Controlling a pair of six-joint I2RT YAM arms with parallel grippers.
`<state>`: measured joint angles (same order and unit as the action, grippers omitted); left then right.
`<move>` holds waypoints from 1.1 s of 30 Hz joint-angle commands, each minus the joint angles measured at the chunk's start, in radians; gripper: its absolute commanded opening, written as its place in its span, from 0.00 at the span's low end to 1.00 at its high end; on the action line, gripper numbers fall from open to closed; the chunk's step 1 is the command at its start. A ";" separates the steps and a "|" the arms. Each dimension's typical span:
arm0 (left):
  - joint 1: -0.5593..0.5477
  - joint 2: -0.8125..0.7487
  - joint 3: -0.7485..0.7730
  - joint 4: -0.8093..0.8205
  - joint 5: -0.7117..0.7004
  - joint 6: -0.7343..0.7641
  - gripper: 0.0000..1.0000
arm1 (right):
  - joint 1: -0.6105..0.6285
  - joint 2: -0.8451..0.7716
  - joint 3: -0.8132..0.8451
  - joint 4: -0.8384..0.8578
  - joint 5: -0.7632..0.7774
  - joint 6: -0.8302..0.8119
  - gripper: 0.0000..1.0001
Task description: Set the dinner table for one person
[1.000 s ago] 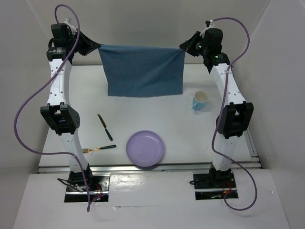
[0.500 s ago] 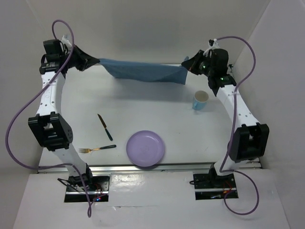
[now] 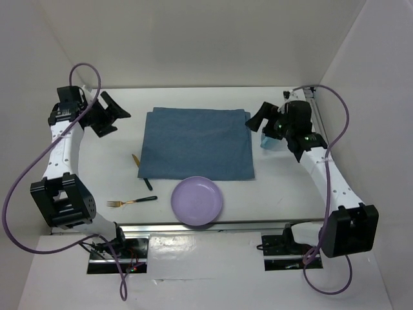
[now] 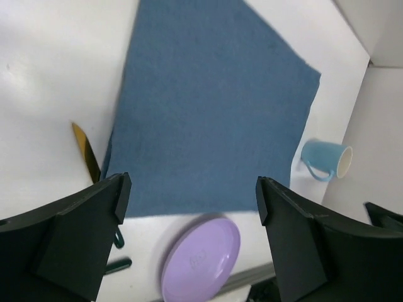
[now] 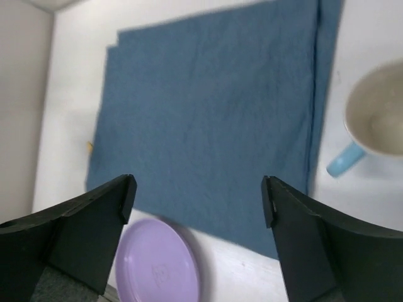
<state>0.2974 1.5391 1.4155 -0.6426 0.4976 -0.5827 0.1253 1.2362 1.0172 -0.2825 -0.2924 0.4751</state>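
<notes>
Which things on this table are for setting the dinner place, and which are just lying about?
For the job: blue placemat, purple plate, fork, knife partly under the placemat's edge, light blue mug, all on the dinner table.
Not part of it: purple cables on the arms, metal rail at the near edge.

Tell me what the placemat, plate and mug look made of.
Placemat: blue woven cloth, matte, soft layered edge. Plate: lilac, smooth, faint sheen; likely plastic, possibly ceramic. Mug: light blue outside, cream inside; probably glazed ceramic.
</notes>
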 commanded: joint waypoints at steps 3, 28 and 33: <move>-0.075 0.024 0.167 0.000 -0.140 0.050 0.81 | 0.025 0.097 0.248 0.039 0.027 -0.029 0.80; -0.368 0.791 0.583 -0.140 -0.436 0.061 0.00 | 0.151 1.049 0.857 -0.305 0.248 -0.118 0.00; -0.377 0.839 0.594 -0.131 -0.436 0.050 0.00 | 0.142 1.112 0.860 -0.285 0.262 -0.109 0.00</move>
<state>-0.0757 2.3489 1.9778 -0.7597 0.0891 -0.5480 0.2749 2.3108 1.8736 -0.5869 -0.0479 0.3538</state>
